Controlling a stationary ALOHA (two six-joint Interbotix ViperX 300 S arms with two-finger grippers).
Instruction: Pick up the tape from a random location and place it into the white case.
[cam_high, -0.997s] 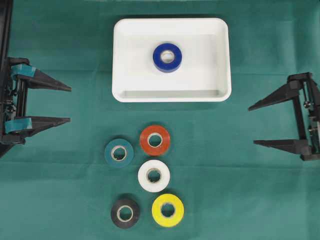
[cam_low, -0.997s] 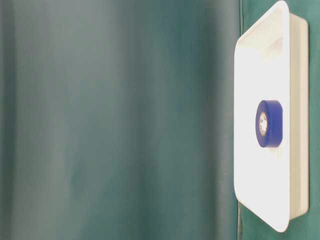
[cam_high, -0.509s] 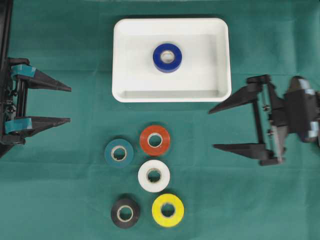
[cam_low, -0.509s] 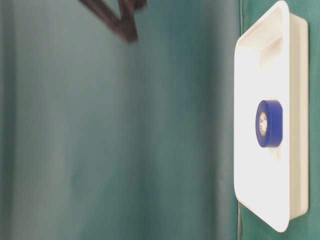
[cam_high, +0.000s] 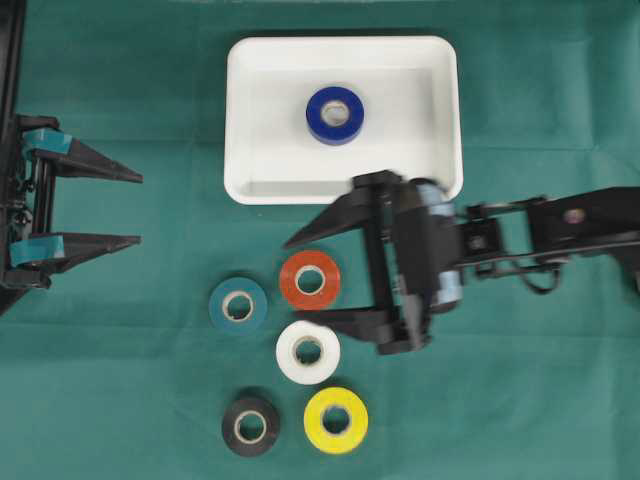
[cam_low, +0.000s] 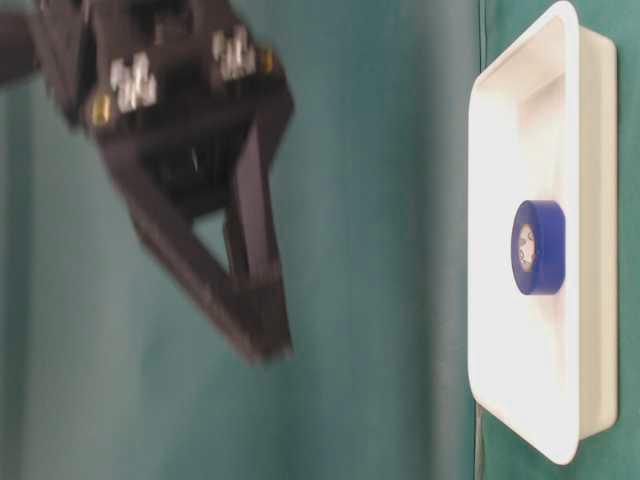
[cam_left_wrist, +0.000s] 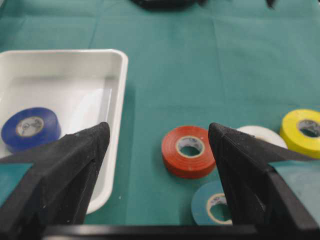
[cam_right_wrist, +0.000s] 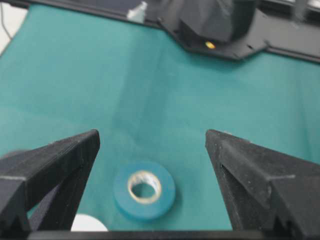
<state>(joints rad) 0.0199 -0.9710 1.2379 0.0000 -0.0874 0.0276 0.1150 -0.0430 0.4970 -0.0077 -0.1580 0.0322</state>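
Note:
The white case (cam_high: 270, 135) lies at the back of the green cloth with a blue tape (cam_high: 335, 115) inside. In front of it lie red (cam_high: 310, 281), teal (cam_high: 238, 306), white (cam_high: 308, 351), yellow (cam_high: 336, 420) and black (cam_high: 250, 426) tape rolls. My right gripper (cam_high: 293, 280) is open, reaching across the middle, its fingers either side of the red roll seen from above. Its wrist view shows the teal tape (cam_right_wrist: 144, 190) ahead between the open right gripper's (cam_right_wrist: 152, 134) fingers. My left gripper (cam_high: 139, 209) stands open at the left edge, holding nothing.
The right arm (cam_high: 540, 235) stretches in from the right just in front of the case's near rim. In the left wrist view the case's corner (cam_left_wrist: 117, 80) is to the left, and the red roll (cam_left_wrist: 189, 150) sits between the fingers, further off.
The right arm has swept left from the right edge to over the tape rolls, its gripper staying open. The left arm has not moved.

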